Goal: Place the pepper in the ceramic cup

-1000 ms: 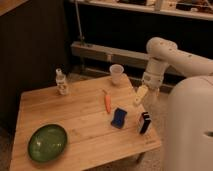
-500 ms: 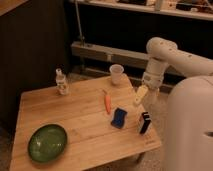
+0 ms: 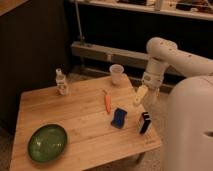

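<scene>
The pepper (image 3: pixel 107 102) is a slim orange-red one lying on the wooden table (image 3: pixel 75 125), right of centre, with its stem end pointing away from me. The white ceramic cup (image 3: pixel 116 73) stands upright at the table's far right edge, beyond the pepper. My gripper (image 3: pixel 140 95) hangs from the white arm (image 3: pixel 165 57) above the table's right side, to the right of the pepper and nearer than the cup. It touches neither.
A blue sponge (image 3: pixel 118 117) lies just in front of the pepper. A dark blue-edged object (image 3: pixel 145 123) stands at the right edge below the gripper. A clear bottle (image 3: pixel 61 82) stands at the far left. A green bowl (image 3: pixel 47 142) sits front left.
</scene>
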Robot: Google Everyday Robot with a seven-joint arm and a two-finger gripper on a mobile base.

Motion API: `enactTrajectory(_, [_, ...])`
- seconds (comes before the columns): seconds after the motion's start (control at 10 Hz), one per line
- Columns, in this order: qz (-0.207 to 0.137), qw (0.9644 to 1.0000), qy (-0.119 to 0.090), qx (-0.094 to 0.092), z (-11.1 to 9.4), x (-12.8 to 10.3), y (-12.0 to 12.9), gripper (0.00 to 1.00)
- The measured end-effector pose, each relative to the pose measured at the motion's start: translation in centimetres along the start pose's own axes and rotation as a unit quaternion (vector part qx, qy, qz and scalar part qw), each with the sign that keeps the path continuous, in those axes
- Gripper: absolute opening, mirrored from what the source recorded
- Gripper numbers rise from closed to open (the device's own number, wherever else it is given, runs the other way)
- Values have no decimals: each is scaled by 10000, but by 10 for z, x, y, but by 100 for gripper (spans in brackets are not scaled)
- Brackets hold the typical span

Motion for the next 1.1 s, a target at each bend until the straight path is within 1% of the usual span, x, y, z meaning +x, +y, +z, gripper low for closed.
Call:
enactTrajectory(0.2, [9,10000,-1,-5,0,1,1,80])
enactTrajectory(0.3, [58,9999,104,-21,1,7,4,80])
enactTrajectory(0.4, [106,9995,294,-104,-2,16,9,80])
enactTrajectory(0.5, [142,9981,547,-239,-6,27,14,80])
enactTrajectory(0.6, [179,9953,875,-380,-12,35,19,80])
enactTrajectory(0.7, [228,9915,1175,-506,-16,42,27,80])
enactTrajectory(0.8, [268,9875,1430,-601,-21,52,32,80])
enactTrajectory(0.9, [361,9828,1667,-711,-26,65,42,80])
enactTrajectory(1.0, [427,9795,1803,-786,-30,75,47,80])
enactTrajectory(1.1, [457,9782,1854,-813,-32,77,49,80])
